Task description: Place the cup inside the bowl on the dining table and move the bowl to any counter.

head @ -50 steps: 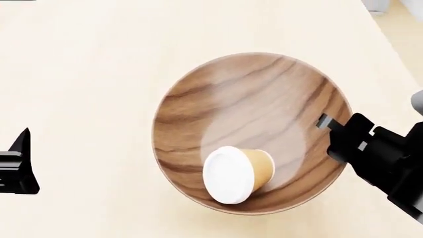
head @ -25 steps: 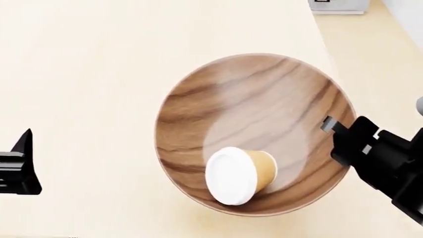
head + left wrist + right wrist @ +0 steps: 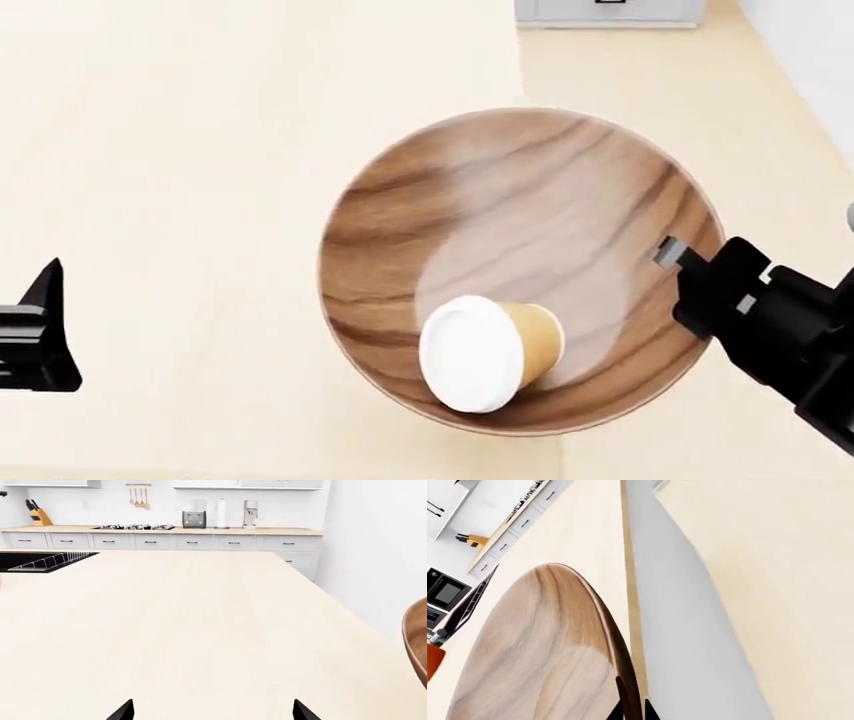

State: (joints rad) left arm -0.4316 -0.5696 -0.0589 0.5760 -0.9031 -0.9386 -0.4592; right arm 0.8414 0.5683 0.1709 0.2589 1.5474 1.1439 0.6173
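Right gripper is pinching the bowl rim; cup is lying sideways inside; tilting risks spillage; left gripper is spread.

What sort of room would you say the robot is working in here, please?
A home kitchen, rendered in simulation: a counter with drawers along a white wall, a stovetop, a knife block, and a toaster.

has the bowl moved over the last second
Yes. The bowl, gripped at its rim by the right gripper, has been carried right across the dining table; its right side now overhangs the table edge.
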